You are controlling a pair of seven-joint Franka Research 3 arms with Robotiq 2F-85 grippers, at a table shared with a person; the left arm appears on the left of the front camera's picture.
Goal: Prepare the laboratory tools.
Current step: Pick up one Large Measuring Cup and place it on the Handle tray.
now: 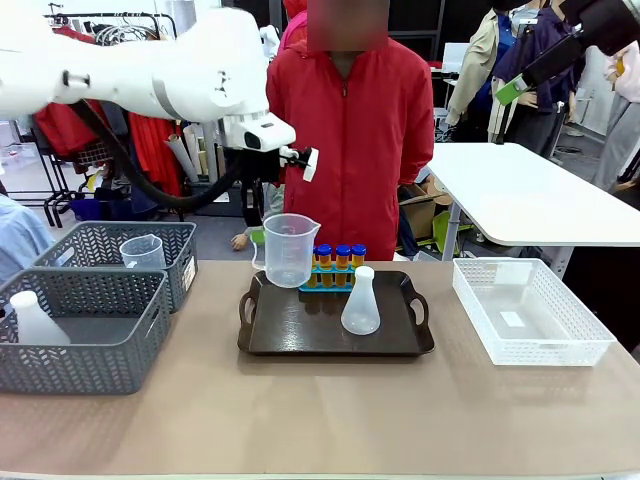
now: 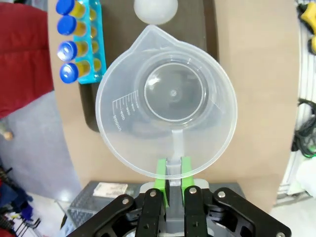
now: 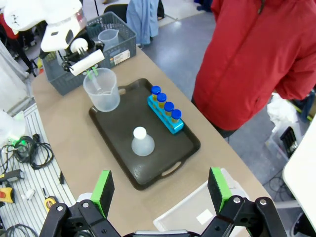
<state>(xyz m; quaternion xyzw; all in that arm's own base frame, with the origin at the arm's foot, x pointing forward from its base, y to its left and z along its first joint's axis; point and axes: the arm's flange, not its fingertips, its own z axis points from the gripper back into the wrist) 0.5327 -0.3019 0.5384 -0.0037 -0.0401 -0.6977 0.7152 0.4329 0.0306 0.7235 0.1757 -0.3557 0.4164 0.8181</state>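
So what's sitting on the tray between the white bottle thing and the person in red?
The small blue tube rack with four blue-capped tubes stands between the conical flask and the person, as the right wrist view shows.

Measuring beaker (image 1: 288, 250) hides part of the tube rack (image 1: 331, 281).

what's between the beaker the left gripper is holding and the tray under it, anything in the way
Nothing visible. The left gripper pinches the measuring beaker by its handle over the tray's near-left corner, which is bare. The tube rack stands beside it toward the person, and the conical flask farther right.
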